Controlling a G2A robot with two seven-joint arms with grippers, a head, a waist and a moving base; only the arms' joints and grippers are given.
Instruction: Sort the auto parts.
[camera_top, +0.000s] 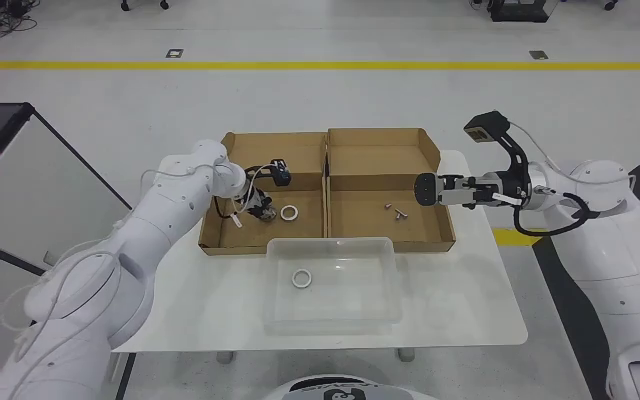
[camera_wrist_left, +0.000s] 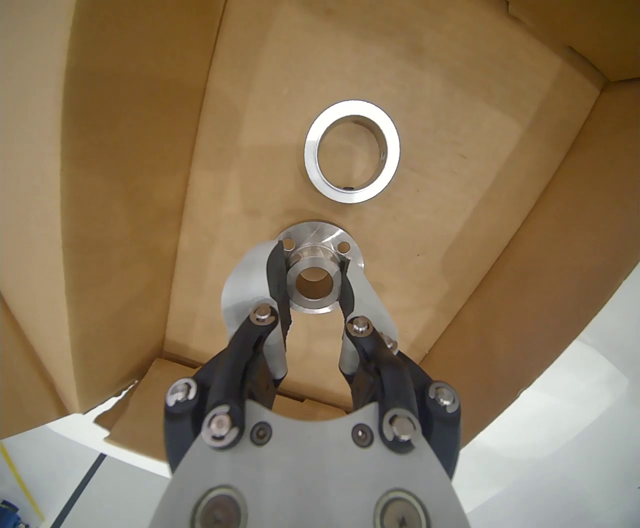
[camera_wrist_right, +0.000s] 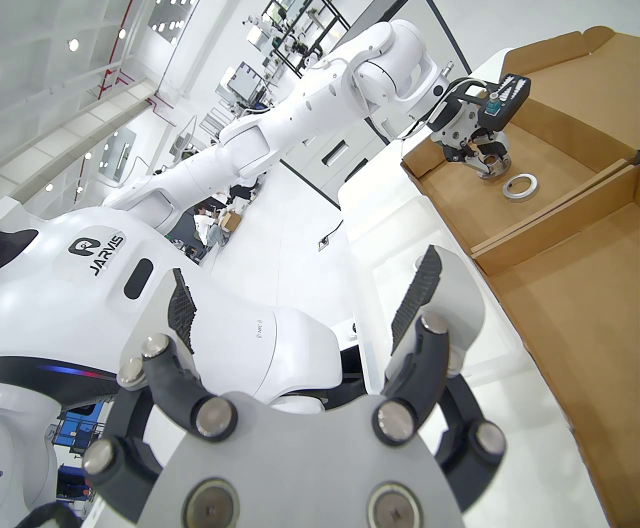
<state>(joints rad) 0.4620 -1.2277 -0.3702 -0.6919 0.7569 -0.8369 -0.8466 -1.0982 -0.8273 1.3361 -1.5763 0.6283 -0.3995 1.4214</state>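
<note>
Left gripper (camera_wrist_left: 311, 270) clamped on flanged metal hub (camera_wrist_left: 320, 235) in cardboard box (camera_wrist_left: 125, 200) beside smooth steel ring (camera_wrist_left: 310, 152); right gripper (camera_wrist_right: 305, 280) agape.

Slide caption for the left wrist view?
Left gripper shut on a flanged hub beside a metal ring in a cardboard box.

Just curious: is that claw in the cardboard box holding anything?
Yes: the left gripper is shut on a flanged metal hub, fingers pinching its collar.

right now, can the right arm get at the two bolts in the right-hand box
Probably yes: the right gripper hangs open and empty near the bolts, which lie bare on the box floor. The left gripper is in the other box, shut on a flanged hub.
</note>
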